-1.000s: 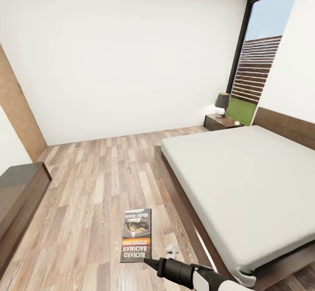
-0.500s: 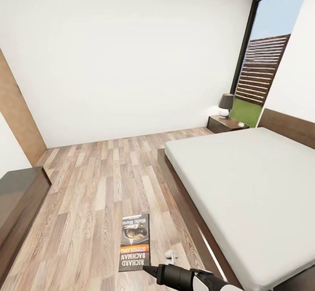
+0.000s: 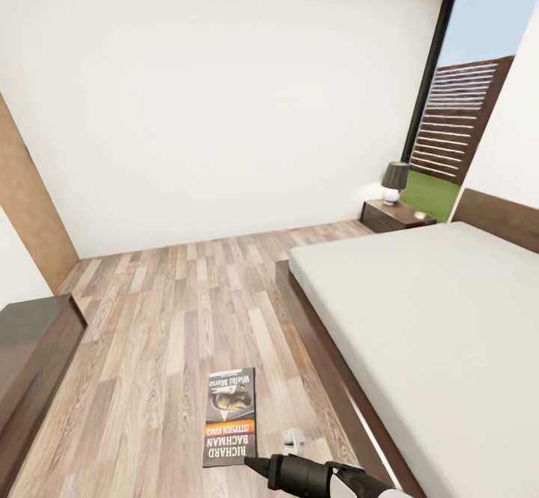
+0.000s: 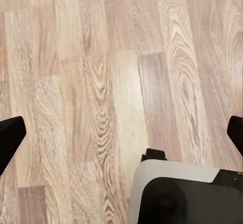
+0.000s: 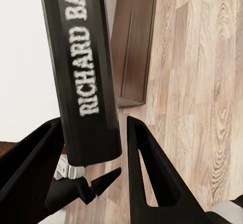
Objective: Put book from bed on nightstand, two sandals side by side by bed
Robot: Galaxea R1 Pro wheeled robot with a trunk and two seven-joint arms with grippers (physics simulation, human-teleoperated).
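My right gripper [image 3: 251, 462] is shut on the book [image 3: 230, 417], a thin dark paperback with an orange band and white lettering, held flat above the wood floor beside the bed [image 3: 434, 318]. The right wrist view has the book's spine [image 5: 81, 67] clamped in the right gripper [image 5: 91, 153], one finger on each side. Far along the bed's side, by the window, stands the nightstand [image 3: 395, 216]. My left gripper [image 4: 121, 138] is open over bare floor with nothing in it. The blue sandals are out of view.
A dark table lamp [image 3: 394, 182] stands on the nightstand. At the left edge sits a long dark-wood bench [image 3: 30, 356]. Open plank floor [image 3: 172, 311] lies between bench and bed. The tall window [image 3: 471, 123] is at the back right.
The whole picture has shifted, so the camera has moved: bed, nightstand and window sit further right. The book stays in the right gripper.
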